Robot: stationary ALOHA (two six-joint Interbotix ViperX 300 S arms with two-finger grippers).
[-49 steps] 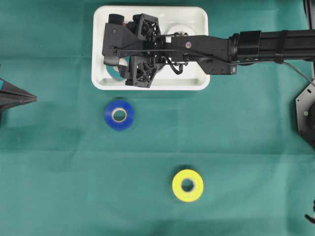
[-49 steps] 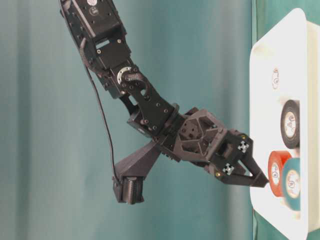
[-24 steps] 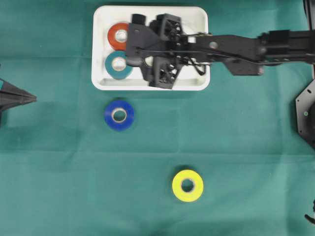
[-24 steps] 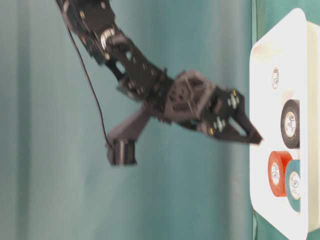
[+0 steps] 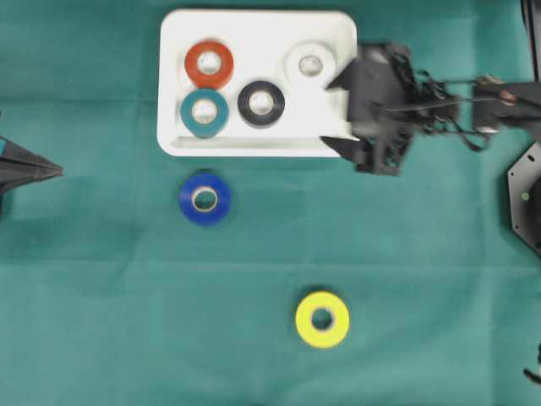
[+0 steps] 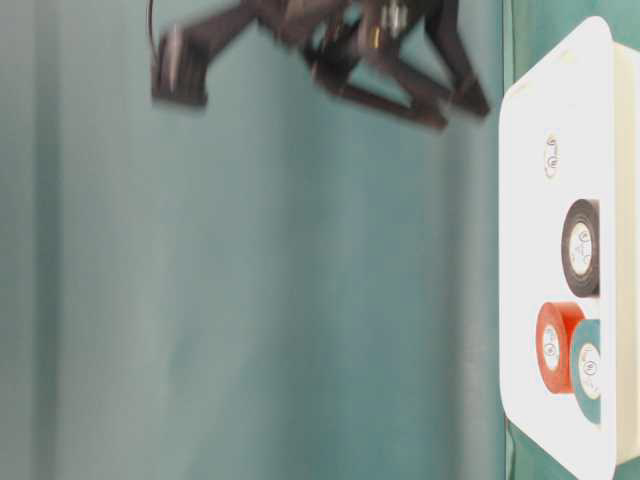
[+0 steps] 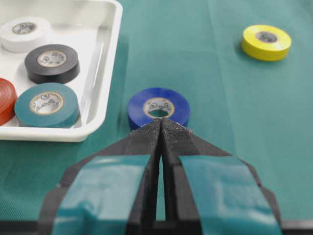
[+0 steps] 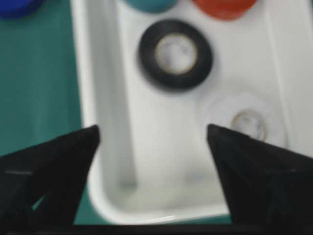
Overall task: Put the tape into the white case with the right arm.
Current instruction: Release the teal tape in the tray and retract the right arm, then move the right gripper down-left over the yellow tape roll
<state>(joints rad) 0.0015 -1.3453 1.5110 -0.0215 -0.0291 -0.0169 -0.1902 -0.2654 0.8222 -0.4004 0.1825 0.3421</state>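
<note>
The white case [image 5: 254,25] holds a red tape [image 5: 209,64], a teal one [image 5: 204,112], a black one [image 5: 260,103] and a white one [image 5: 310,64]. A blue tape [image 5: 204,198] lies on the cloth just below the case, and a yellow tape [image 5: 322,319] lies nearer the front. My right gripper [image 5: 331,112] hovers over the case's right end, blurred, open and empty. In the right wrist view my right gripper [image 8: 151,129] frames the case's corner, with the black tape [image 8: 175,54] beyond it. My left gripper [image 7: 161,122] is shut, well away from the blue tape [image 7: 158,106].
Green cloth covers the table. My left gripper [image 5: 57,170] points in from the left edge. A black arm base [image 5: 526,194] stands at the right edge. In the table-level view my right gripper [image 6: 460,108] is high above the case [image 6: 525,200].
My right arm has drawn back to the right and risen from over the case, uncovering the rolls inside. Its jaws stay open. The left arm has not moved.
</note>
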